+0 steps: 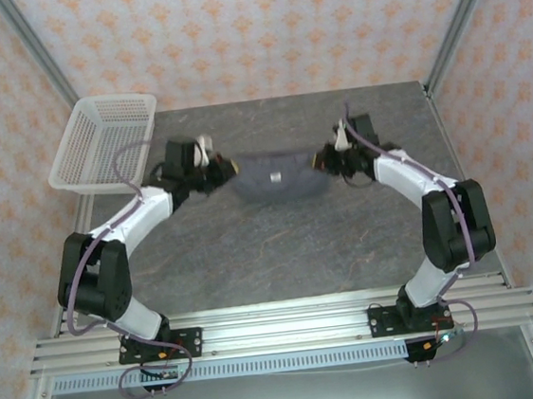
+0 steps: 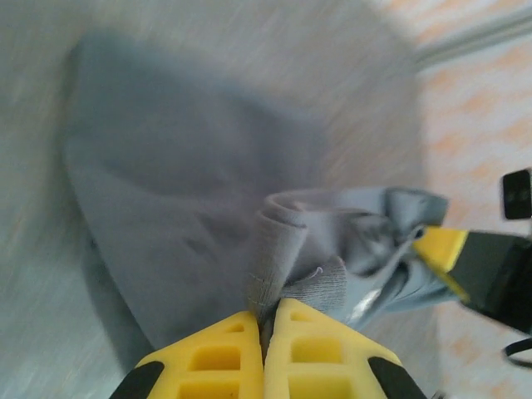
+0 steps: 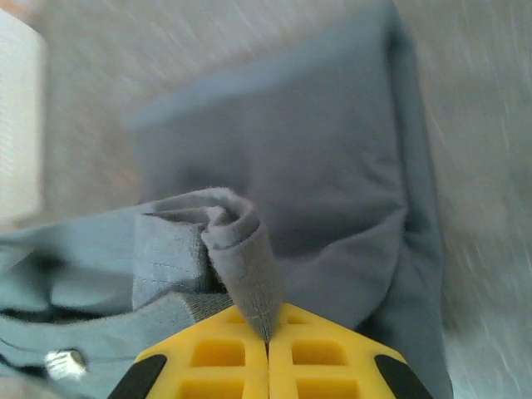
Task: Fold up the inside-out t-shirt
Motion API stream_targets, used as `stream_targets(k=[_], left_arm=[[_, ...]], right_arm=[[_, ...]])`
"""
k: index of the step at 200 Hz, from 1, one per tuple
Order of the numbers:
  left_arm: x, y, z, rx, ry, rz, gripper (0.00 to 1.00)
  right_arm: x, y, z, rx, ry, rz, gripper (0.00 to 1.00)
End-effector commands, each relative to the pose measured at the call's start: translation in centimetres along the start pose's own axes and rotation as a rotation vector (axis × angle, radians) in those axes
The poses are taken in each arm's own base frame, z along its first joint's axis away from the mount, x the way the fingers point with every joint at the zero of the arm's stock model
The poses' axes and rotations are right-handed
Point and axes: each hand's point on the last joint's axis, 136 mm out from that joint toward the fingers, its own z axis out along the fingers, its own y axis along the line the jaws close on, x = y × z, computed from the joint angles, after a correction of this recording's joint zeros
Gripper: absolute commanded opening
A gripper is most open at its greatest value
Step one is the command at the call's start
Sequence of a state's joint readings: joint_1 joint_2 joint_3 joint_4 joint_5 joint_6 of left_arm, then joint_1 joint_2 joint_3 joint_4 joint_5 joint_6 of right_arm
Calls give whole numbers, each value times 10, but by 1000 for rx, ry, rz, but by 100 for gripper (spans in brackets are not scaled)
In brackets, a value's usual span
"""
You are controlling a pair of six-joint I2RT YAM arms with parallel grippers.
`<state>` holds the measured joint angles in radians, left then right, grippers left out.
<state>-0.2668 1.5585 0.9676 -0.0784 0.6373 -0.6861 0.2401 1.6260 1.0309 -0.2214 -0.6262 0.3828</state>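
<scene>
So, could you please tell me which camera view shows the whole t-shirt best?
The top external view: the t-shirt shows whole there, stretched between the left gripper and the right gripper. Each wrist view gives a blurred close-up of a bunched edge pinched between its shut jaws, with part of the cloth beyond.

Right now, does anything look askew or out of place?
Nothing spilled or damaged. The t-shirt is bunched between the left end effector and right end effector, both shut on it. The white basket seems to overhang the table at far left.

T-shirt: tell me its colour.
The t-shirt is plain slate grey; the right wrist view shows it best.
</scene>
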Motion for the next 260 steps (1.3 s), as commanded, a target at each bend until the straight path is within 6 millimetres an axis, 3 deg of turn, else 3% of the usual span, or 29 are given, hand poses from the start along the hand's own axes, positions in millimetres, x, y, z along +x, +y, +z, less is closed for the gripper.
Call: stream_targets(k=[1,17,39,56,77,110,131,164,197,205,222,244,260], left_arm=[[36,16,-7,-18,16,-1,0],[60,35,-13,-50,50,-29,0],[74,39,-28,-92,58,10,0],[64,32,-39,-114,11,71,0],[31,17,-43,-144,-67,149,0],[-20,-1,-10,-160,-123,239,0],[-38,5,15,-182,-141,256,0],[-35,33,48,-236,-80,232,0],[-33,53,61,-279,-70,216,0],[-35,56,63,-286,-73,213,0],[-40,52,66,-245,-67,209,0],[-56,35,48,-171,-110,186,34],[-69,26,20,-161,-163,166,49]], right_arm=[[17,18,-20,-105,-56,-2,0],[47,12,-25,-90,-16,9,0],[72,8,-40,-65,-11,5,0],[66,7,-54,-35,-67,-10,0],[37,14,-58,0,-151,-40,0],[-5,11,-27,46,-149,-58,0],[-22,1,-7,62,-171,-47,0],[-31,-23,23,80,-142,-20,0],[-27,-36,50,73,-94,4,0],[-26,-39,55,71,-83,10,7],[-31,-39,53,83,-92,16,32],[-48,-30,18,141,-184,-31,65],[-53,-24,-14,191,-234,-70,70]])
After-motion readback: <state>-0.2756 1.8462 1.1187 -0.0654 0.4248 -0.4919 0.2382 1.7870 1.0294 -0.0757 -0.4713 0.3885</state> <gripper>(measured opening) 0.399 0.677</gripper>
